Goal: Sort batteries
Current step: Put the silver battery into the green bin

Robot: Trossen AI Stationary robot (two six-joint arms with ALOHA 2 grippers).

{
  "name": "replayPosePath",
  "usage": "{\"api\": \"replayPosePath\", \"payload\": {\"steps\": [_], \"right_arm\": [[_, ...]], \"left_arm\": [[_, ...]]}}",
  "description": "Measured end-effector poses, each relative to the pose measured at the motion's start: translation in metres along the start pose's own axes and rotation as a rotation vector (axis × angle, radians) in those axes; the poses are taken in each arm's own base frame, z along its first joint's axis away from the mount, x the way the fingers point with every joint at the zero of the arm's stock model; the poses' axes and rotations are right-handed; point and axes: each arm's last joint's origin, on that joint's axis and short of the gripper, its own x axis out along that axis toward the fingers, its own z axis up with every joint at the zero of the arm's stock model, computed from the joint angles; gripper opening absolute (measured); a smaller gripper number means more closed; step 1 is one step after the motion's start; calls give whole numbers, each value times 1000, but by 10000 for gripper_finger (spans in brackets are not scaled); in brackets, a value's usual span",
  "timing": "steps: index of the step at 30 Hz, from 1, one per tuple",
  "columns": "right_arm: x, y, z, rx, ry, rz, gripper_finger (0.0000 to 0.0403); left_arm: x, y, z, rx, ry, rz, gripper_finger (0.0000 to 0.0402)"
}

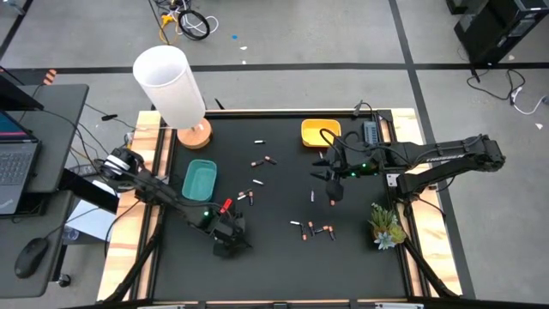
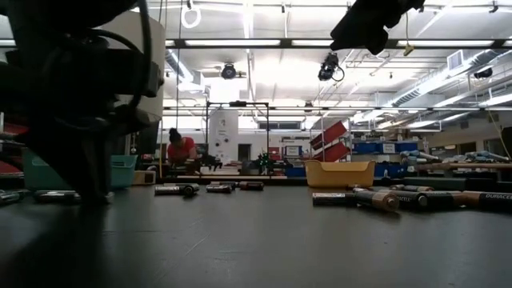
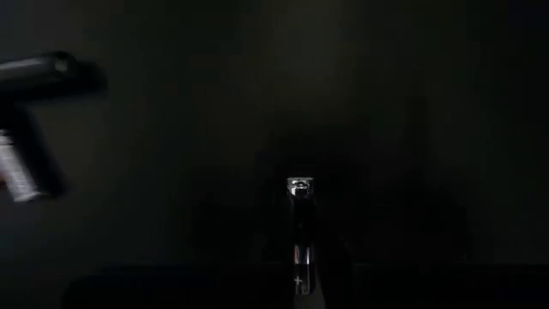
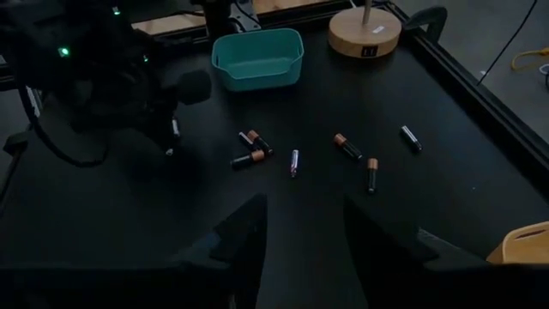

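Small batteries lie scattered flat on the black table: dark ones with coppery ends (image 1: 268, 160) (image 4: 347, 146) and silver ones (image 1: 260, 141) (image 4: 294, 161). My left gripper (image 1: 230, 240) is down at the table near its near edge, in front of the teal bowl (image 1: 199, 180), and is shut on a silver battery (image 3: 298, 232). My right gripper (image 4: 300, 236) hangs open above the table's middle right (image 1: 333, 184), raised clear of the batteries (image 2: 376, 20), with nothing between its fingers. The yellow bowl (image 1: 320, 133) stands at the far edge. My left gripper holds a silver battery (image 3: 298, 257) that lies along the fingers, with its shiny cap (image 3: 298, 183) pointing away from the wrist toward the table. The fingers themselves are lost in the dark, so the place of contact does not show. From the right wrist view the battery (image 4: 174, 129) stands roughly upright at the gripper's tip.
A white lamp with a wooden base (image 1: 193, 133) stands at the far left corner, and a green plant sprig (image 1: 386, 225) at the right edge. A group of batteries (image 1: 319, 230) lies near the table's near right. A person in red shows far off in the room (image 2: 180, 148).
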Motion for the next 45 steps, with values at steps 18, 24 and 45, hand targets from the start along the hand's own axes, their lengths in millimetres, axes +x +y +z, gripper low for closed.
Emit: {"api": "replayPosePath", "payload": {"steps": [18,24,45], "right_arm": [[0,-1,1,-15,-13,-23,165],[0,-3,2,-37,-21,-32,165],[2,-16,11,-15,-86,-50,165]], "left_arm": [[-49,59,5,-205,-65,102,12],[-77,70,3,-291,-133,-24,39],[-34,24,7,123,-46,-119,232]]}}
